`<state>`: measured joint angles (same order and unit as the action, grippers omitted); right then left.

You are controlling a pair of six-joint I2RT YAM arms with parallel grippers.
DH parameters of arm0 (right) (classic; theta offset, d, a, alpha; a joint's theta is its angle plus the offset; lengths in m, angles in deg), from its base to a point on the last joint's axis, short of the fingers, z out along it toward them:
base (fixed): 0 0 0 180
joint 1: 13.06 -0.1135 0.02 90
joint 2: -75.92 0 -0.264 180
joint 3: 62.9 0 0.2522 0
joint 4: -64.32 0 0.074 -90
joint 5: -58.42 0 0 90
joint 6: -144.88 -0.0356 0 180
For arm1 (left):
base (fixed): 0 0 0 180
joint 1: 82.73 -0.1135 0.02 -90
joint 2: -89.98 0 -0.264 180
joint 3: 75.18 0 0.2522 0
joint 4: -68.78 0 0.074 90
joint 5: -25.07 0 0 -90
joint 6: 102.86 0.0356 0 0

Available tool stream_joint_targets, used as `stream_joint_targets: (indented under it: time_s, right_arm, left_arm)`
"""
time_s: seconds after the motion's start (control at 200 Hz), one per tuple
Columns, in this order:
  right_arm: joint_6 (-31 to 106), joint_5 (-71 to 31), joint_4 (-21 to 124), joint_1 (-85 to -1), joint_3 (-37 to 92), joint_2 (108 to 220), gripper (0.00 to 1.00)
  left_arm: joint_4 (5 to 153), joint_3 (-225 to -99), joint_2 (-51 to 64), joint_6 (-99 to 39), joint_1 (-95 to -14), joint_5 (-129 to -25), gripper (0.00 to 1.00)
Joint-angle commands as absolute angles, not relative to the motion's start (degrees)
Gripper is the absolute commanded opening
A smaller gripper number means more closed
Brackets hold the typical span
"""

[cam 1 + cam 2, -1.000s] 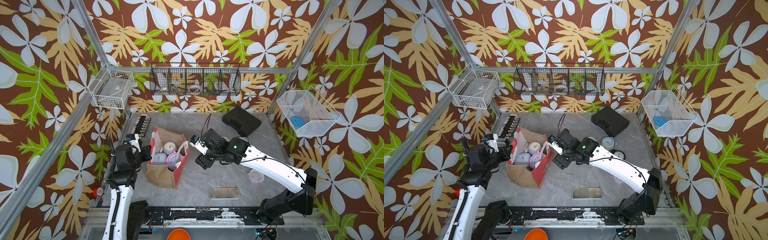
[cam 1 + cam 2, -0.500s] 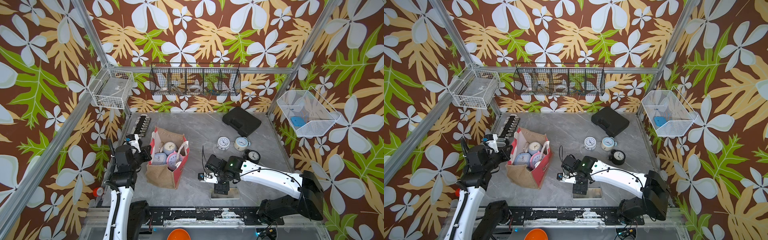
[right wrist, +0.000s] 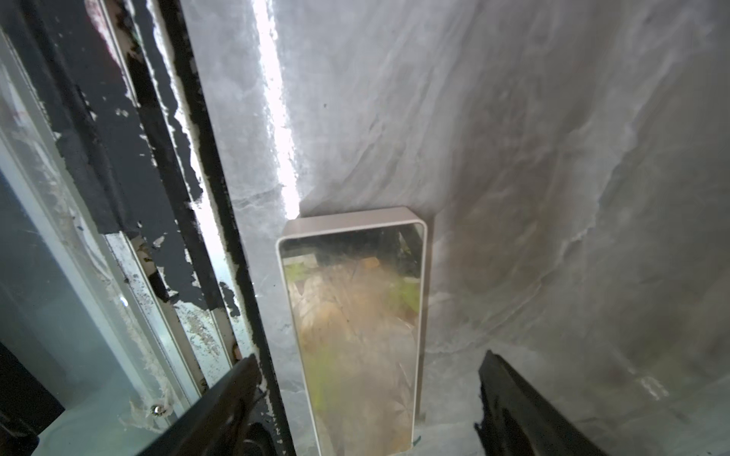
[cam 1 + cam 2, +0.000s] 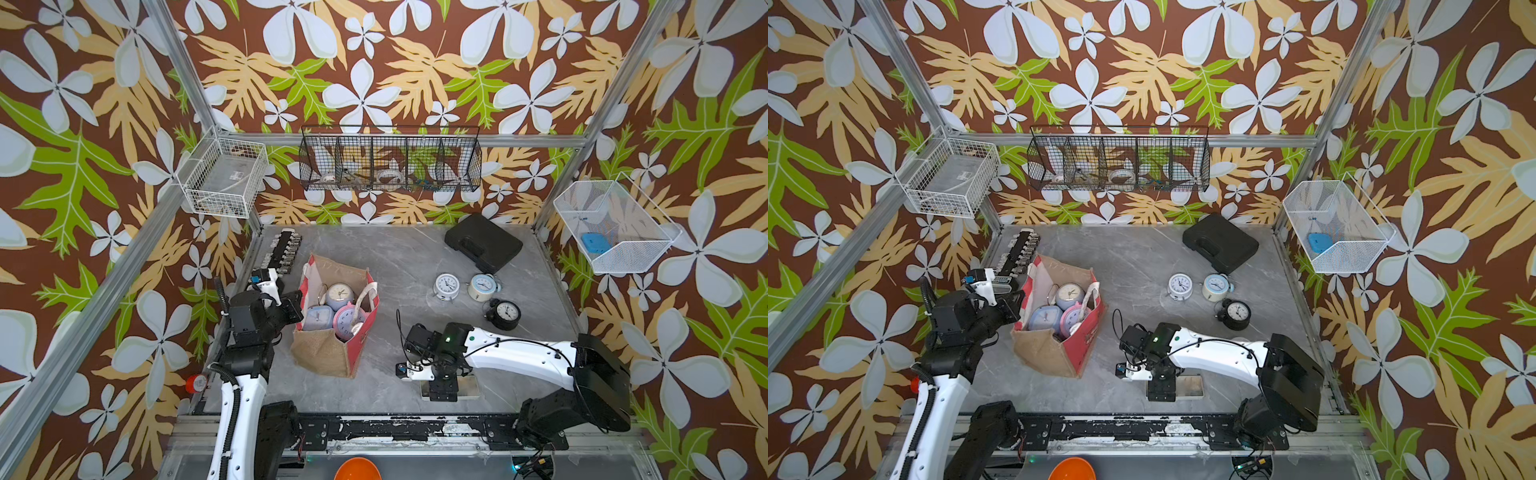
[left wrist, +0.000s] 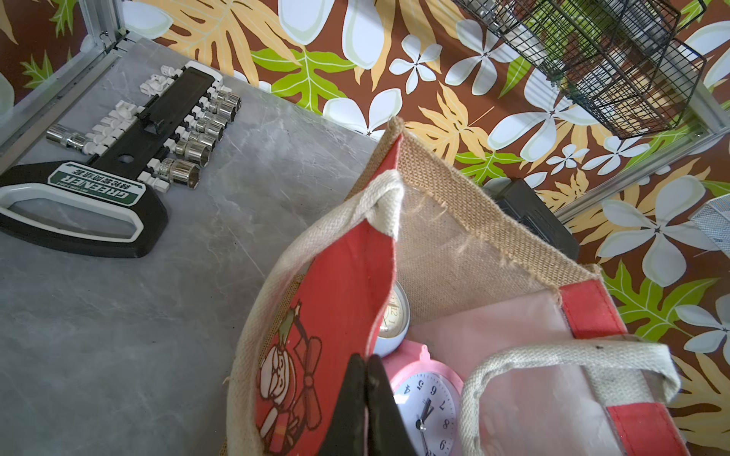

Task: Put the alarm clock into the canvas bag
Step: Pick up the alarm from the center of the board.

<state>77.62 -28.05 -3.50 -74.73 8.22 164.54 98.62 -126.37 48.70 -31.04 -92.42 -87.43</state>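
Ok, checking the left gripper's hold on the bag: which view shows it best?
Left wrist view: close up, the left gripper pinches the canvas bag by its red panel. Both top views show it at the bag's rim, too small to judge. The right wrist view shows neither.

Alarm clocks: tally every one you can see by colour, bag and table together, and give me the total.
White clock: 1
Cream clock with a blue face: 1
Black clock: 1
Pale blue clocks: 2, both in the bag
Pink clock: 1, in the bag
Total: 6
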Motion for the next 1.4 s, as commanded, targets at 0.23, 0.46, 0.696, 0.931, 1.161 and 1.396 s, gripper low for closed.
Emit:
stream_joint_targets:
  time_s: [0.23, 0.46, 0.696, 0.931, 1.161, 1.396]
  right_arm:
    - [78.17, -28.85, -2.19, -76.55, 7.55, 171.19, 0.87]
    - [78.37, -29.91, -1.64, -76.61, 8.16, 174.19, 0.82]
    - [78.61, -28.97, -1.82, -76.58, 8.69, 175.23, 0.66]
    - [78.59, -28.51, -1.62, -76.57, 8.7, 175.14, 0.55]
    - [78.61, -28.5, -1.86, -76.59, 8.94, 174.69, 0.48]
    - [77.84, -29.56, -2.96, -76.61, 10.42, 172.22, 0.45]
  left_arm:
    - [98.01, -126.12, 48.85, -31.32, -92.45, -88.2, 0.0]
    - [98.1, -126.12, 48.85, -31.35, -92.46, -88.02, 0.0]
    - [98.19, -126.21, 48.94, -31.24, -92.43, -87.81, 0.0]
    - [98.19, -126.15, 48.85, -31.25, -92.48, -87.78, 0.0]
    - [98.14, -126.18, 48.94, -31.28, -92.46, -87.67, 0.0]
    - [98.19, -126.12, 48.85, -31.27, -92.47, -87.6, 0.0]
